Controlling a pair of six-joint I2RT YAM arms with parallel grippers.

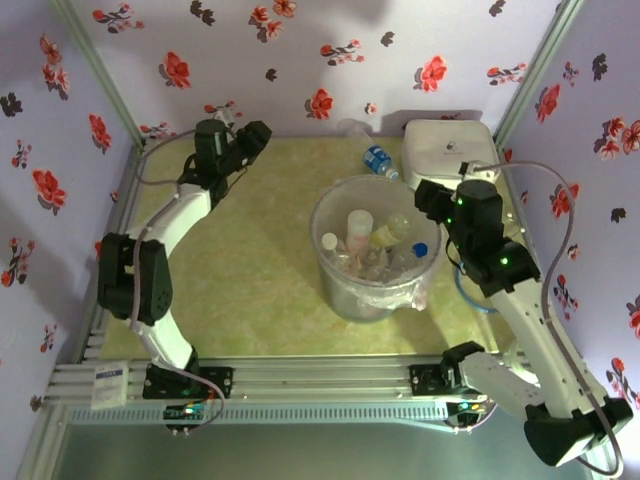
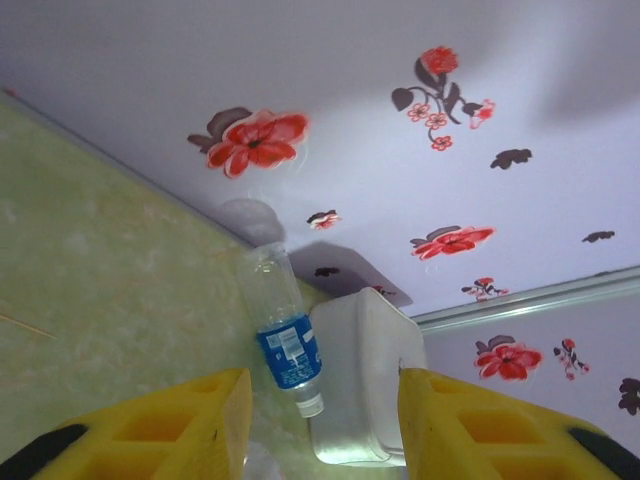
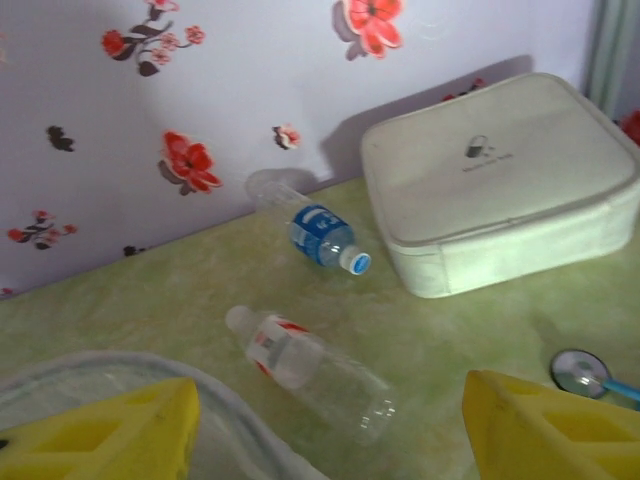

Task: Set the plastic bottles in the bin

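1. The table (image 1: 250, 260) has a yellow-green marbled top, and the walls (image 1: 300, 50) around it are lilac with red flowers.
2. The bin (image 1: 338, 290), lined with a clear bag, stands right of the table's middle.
3. Several plastic bottles (image 1: 385, 235) lie in a heap inside it, some with white caps, one with a blue cap, one yellowish.
4. A blue-label bottle (image 3: 320, 235) lies on its side by the back wall, just beside the white box (image 3: 500, 180).
5. A red-label bottle (image 3: 305, 365) lies on the table between the bin and the box.
6. The box is closed, so its inside is hidden.
7. The left gripper (image 2: 322, 400) has its fingers apart, holding nothing.
8. The right gripper (image 3: 330, 400) hangs by the bin's back-right rim, fingers wide apart and empty.
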